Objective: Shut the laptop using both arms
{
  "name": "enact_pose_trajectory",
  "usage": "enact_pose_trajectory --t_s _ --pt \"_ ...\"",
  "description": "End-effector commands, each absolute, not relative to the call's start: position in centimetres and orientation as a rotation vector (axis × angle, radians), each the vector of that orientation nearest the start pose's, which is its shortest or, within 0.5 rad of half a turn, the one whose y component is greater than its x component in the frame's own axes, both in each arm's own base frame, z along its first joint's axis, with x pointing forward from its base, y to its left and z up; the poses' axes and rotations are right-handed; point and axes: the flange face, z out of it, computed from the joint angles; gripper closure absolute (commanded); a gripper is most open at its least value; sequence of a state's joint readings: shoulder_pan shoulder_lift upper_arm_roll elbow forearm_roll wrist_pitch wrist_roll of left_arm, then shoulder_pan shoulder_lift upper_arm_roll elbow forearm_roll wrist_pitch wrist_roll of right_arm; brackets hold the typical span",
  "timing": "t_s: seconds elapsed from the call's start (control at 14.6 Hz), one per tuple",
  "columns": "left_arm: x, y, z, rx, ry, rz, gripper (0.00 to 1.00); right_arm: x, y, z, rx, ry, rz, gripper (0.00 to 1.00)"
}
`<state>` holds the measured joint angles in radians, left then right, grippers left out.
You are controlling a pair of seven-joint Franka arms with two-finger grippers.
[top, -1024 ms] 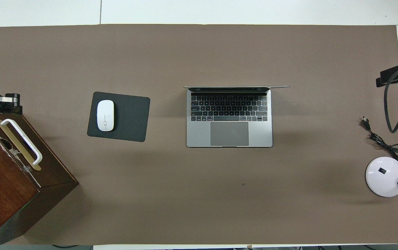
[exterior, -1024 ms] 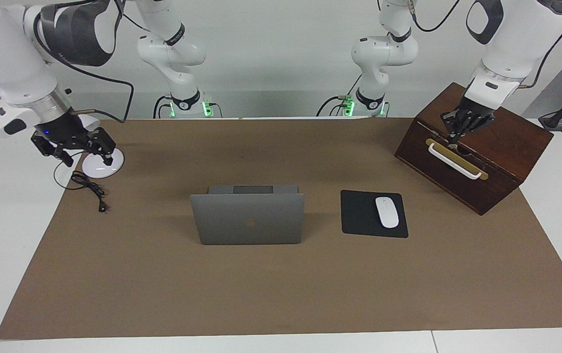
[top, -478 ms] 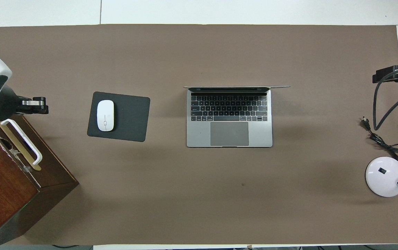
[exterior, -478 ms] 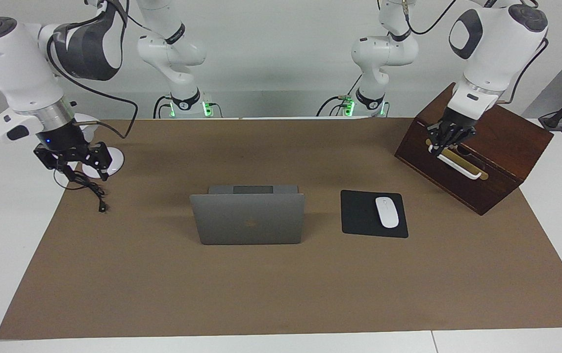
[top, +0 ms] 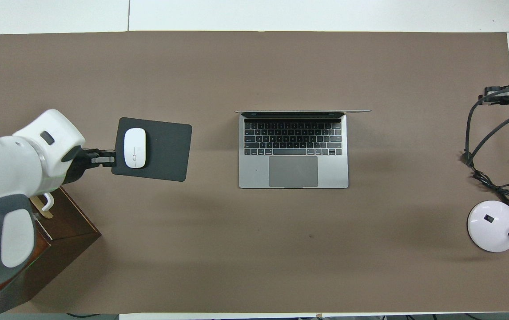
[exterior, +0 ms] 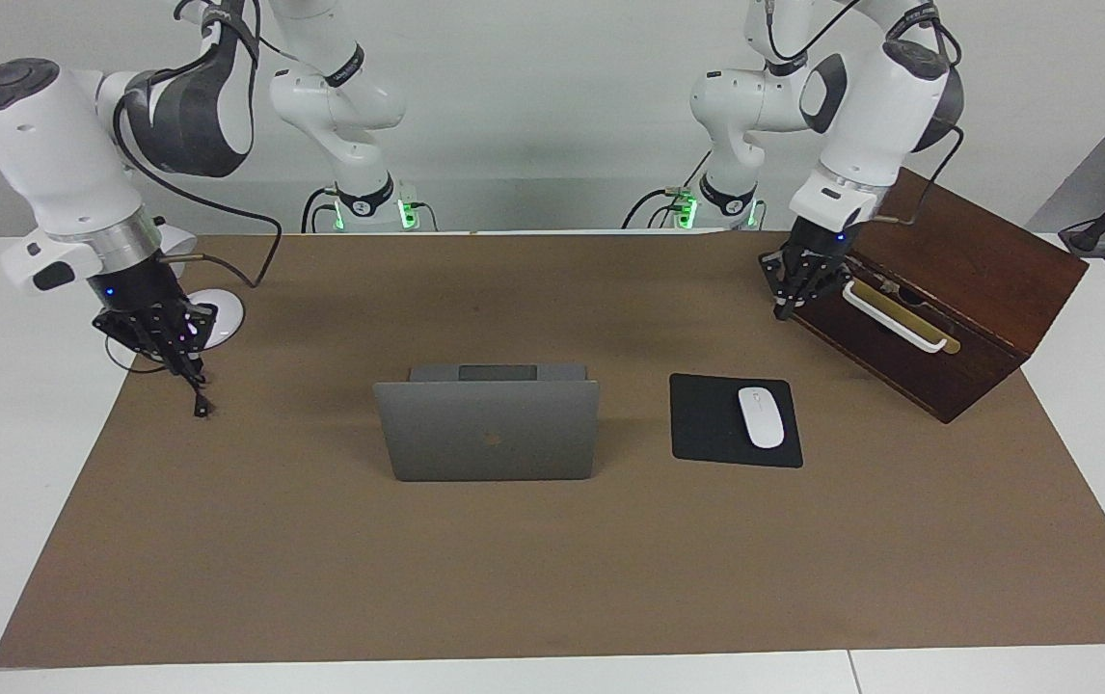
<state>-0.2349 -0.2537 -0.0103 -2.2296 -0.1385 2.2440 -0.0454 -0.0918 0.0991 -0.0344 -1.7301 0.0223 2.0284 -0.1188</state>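
The silver-grey laptop [exterior: 487, 429] stands open in the middle of the brown mat, its lid upright with the logo toward the facing camera. Its keyboard shows in the overhead view [top: 293, 151]. My left gripper [exterior: 789, 306] hangs in the air over the mat between the wooden box and the mousepad; it also shows in the overhead view [top: 105, 157]. My right gripper [exterior: 178, 361] hangs over the lamp's cable at the mat's edge toward the right arm's end; it also shows in the overhead view [top: 492, 94]. Both grippers are well apart from the laptop.
A dark wooden box [exterior: 938, 308] with a white handle stands at the left arm's end. A black mousepad [exterior: 707, 424] with a white mouse [exterior: 761, 416] lies between the box and the laptop. A white lamp base [top: 493, 226] and its black cable [exterior: 198, 395] lie at the right arm's end.
My left gripper has moved off the box's handle toward the mousepad. My right gripper has turned and moved slightly over the cable. The laptop has not moved.
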Motion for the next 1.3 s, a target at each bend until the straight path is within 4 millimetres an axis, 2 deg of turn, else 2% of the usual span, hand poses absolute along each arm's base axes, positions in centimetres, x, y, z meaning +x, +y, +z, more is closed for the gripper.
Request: enact_pose_trajectory --t_s 0.0,0.2,0.41,0.55,0.61,0.75,0.89,0.96,1.09,1.23 --pt "44.0 -14.4 48.7 -3.270 0.280 -0.550 1.00 62.3 -6.1 52.2 -3.123 0.034 -0.343 1.00" --pt "40.4 -18.2 46.7 -3.271 0.390 -0.671 1.00 63.9 0.1 51.9 -3.104 0.117 -0.342 1.00" --pt "38.7 -20.6 45.7 -3.267 0.481 -0.740 1.00 66.1 5.4 50.8 -3.100 0.212 -0.355 1.00" --pt "37.4 -22.1 44.6 -3.256 0.548 -0.814 1.00 67.4 6.6 49.3 -3.096 0.255 -0.346 1.00" --pt "37.0 -22.7 44.2 -3.250 0.569 -0.853 1.00 68.1 7.4 49.3 -3.080 0.260 -0.393 1.00" --pt "36.1 -23.9 43.1 -3.241 0.621 -0.897 1.00 68.1 11.4 48.7 -3.054 0.258 -0.423 1.00" --pt "35.6 -24.6 42.2 -3.227 0.647 -0.985 1.00 68.2 13.7 47.9 -3.056 0.314 -0.431 1.00" --pt "35.3 -25.5 41.5 -3.224 0.676 -0.990 1.00 68.2 15.7 48.1 -3.049 0.308 -0.453 1.00" --pt "35.1 -27.1 39.4 -3.214 0.712 -1.031 1.00 68.1 19.1 48.3 -3.038 0.239 -0.470 1.00" --pt "34.7 -28.9 37.3 -3.205 0.743 -1.086 1.00 66.9 23.7 48.3 -3.022 0.162 -0.487 1.00"
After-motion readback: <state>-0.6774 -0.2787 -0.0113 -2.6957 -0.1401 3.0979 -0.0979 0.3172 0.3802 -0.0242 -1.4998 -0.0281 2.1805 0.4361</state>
